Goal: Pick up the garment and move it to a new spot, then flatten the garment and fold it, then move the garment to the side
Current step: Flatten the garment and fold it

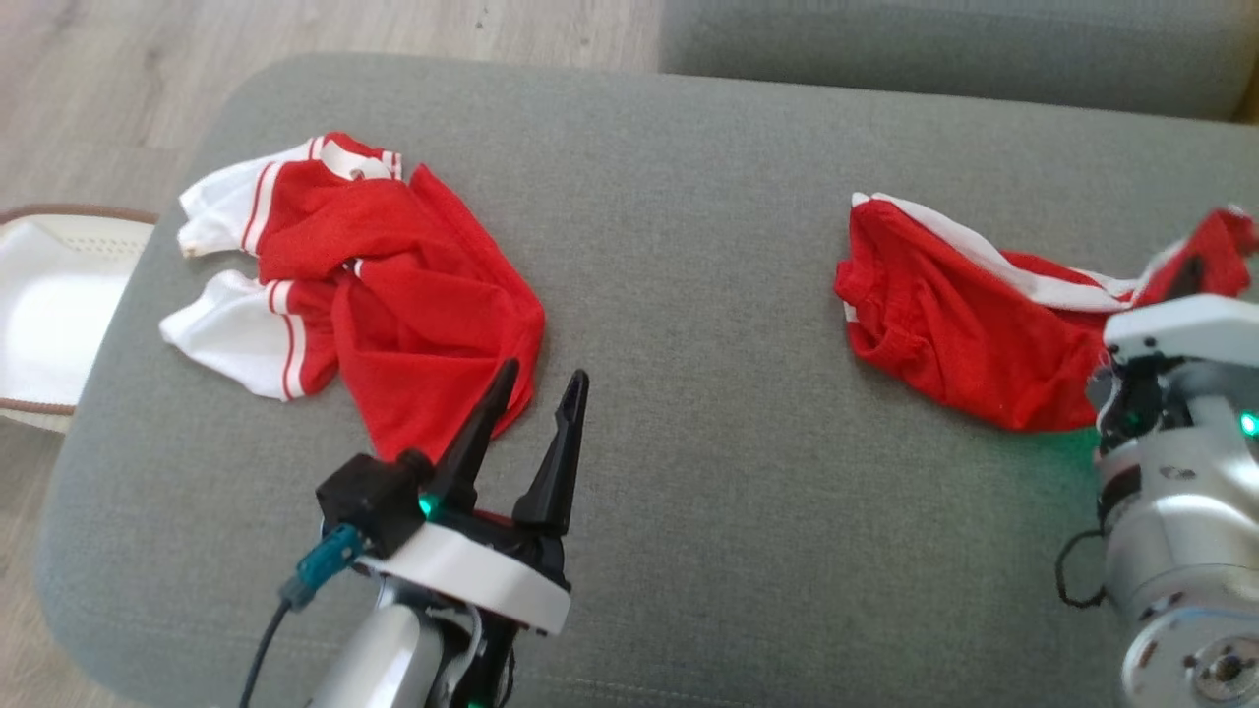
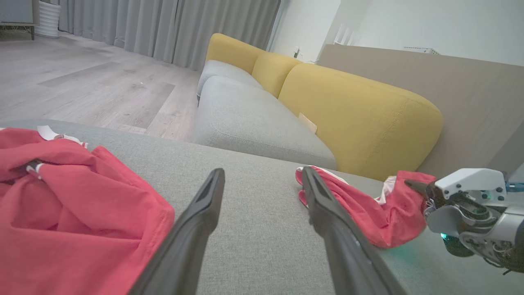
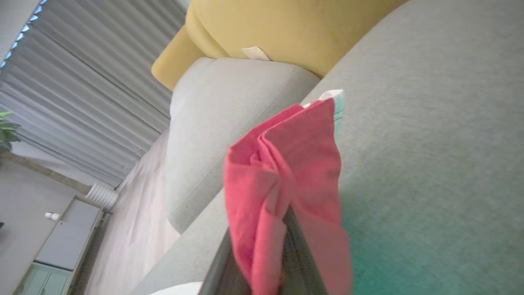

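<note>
Lying crumpled near the left edge of the grey sofa cushion [image 1: 708,246] is a red shirt [image 1: 393,295] with white, red-striped sleeves; the sleeves point toward that edge. Past the edge, on the wooden floor [image 1: 98,79], sits a white thing with a brown rim [image 1: 49,305], which I cannot identify.

Just right of the shirt's lower hem, the left hand [image 1: 546,379] hovers over bare cushion toward the front edge. Its two dark fingers stand wide apart with nothing between them, and one fingertip shows against the hem.

The middle of the cushion is plain grey fabric.

Toward the right edge lies the garment [image 1: 964,324], red with a white band. Its left part rests bunched on the cushion, while its right end rises to the right hand [image 2: 413,186]. The fingers are pressed together on that end, and in the right wrist view the red cloth drapes over them.

Behind the cushion, the left wrist view shows a yellow sofa back [image 2: 360,110] and grey curtains [image 2: 163,24].
</note>
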{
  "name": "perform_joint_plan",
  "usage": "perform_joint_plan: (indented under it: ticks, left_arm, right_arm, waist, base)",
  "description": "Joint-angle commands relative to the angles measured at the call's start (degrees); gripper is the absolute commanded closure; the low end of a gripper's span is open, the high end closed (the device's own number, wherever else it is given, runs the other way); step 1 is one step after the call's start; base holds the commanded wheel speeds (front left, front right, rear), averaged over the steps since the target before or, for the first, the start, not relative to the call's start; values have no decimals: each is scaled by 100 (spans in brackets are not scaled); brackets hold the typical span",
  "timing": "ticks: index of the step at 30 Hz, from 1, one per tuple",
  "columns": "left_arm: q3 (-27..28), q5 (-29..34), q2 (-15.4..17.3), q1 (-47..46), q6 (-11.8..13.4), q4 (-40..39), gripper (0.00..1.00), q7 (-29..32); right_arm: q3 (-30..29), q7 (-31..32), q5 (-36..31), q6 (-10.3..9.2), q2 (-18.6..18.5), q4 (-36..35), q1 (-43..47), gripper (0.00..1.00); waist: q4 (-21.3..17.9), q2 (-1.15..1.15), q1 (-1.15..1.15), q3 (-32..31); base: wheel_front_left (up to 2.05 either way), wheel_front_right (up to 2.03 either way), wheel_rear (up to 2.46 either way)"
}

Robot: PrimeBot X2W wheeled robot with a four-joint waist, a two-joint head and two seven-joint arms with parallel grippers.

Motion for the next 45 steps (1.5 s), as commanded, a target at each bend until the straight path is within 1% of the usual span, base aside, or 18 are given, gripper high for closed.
perform_joint_plan:
  ticks: [1, 5, 12, 15, 19, 22, 32, 38, 39, 40, 43, 45]
  left_arm:
    - [209, 37, 15, -66, -12, -160, 0, -70]
    - [225, 53, 15, 30, -22, -143, 0, -70]
    - [223, 80, 15, 130, -35, -112, 0, -70]
    - [216, 89, 15, 154, -37, -112, 0, -70]
    - [201, 93, 15, 169, -37, -114, 0, -70]
    - [186, 89, 15, 171, -36, -127, 0, -70]
    - [106, -14, 15, 56, 18, -153, 0, -70]
    - [63, -60, 15, 4, 44, -125, 0, -70]
    - [58, -65, 15, -3, 47, -124, 0, -70]
    - [55, -68, 15, -8, 51, -124, 0, -70]
    - [55, -77, 15, -15, 65, -122, 0, -70]
    - [73, -90, 15, -16, 86, -121, 0, -70]
  right_arm:
    - [183, -18, 48, -4, 54, -163, -216, 100]
    - [1097, 140, 624, -4, 135, -554, -20, 100]
    - [2917, 547, 1957, -4, 157, -1494, 708, 100]
    - [3473, 618, 2331, -4, 158, -1882, 1049, 100]
    - [3989, 634, 2630, -4, 67, -2195, 1338, 100]
    - [4262, 590, 2803, -4, -32, -2292, 1425, 100]
    - [5269, 489, 3114, -4, -362, -2330, 1402, 100]
    - [5873, 535, 3142, -4, -562, -2154, 1401, 100]
    - [6000, 555, 3122, -4, -592, -2120, 1402, 56]
    - [6116, 599, 3108, -4, -616, -2059, 1406, 0]
    - [6334, 619, 3075, -4, -652, -1986, 1393, 0]
    - [6555, 754, 3136, -4, -626, -1931, 1409, 0]
  waist:
    - [35, 0, 0, -42]
    - [145, 0, 0, -135]
    - [396, 0, 0, -204]
    - [486, 0, 0, -203]
    - [593, 0, 0, -167]
    - [653, 0, 0, -129]
    - [844, 0, 0, 112]
    - [904, 0, 0, 193]
    - [910, 0, 0, 199]
    - [911, 0, 0, 202]
    - [905, 0, 0, 202]
    - [868, 0, 0, 179]
  base:
    - [0, 0, 0]
    - [0, 0, 0]
    - [0, 0, 0]
    - [0, 0, 0]
    - [0, 0, 0]
    - [0, 0, 0]
    - [0, 0, 0]
    - [0, 0, 0]
    - [0, 0, 0]
    - [0, 0, 0]
    - [0, 0, 0]
    - [0, 0, 0]
